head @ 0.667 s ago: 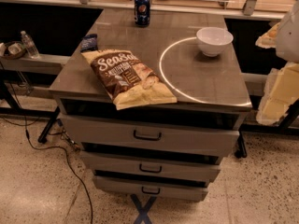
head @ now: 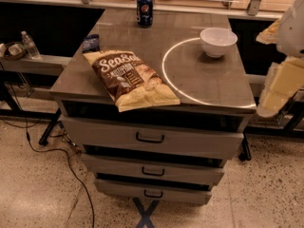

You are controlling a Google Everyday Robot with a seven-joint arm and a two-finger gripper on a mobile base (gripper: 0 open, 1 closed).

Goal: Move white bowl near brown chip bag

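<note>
Presently, white bowl [head: 218, 41]: upright, upper right of frame, on cabinet top [head: 204, 82], well apart from bag.
brown chip bag [head: 129, 80]: flat, left of centre, at front edge.
gripper [head: 280, 87]: right edge of frame, beside cabinet; fully open.

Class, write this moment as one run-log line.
stage: bowl not yet grasped | pincer: right of cabinet, apart from white bowl | white bowl: top, back right | brown chip bag: front left
</note>
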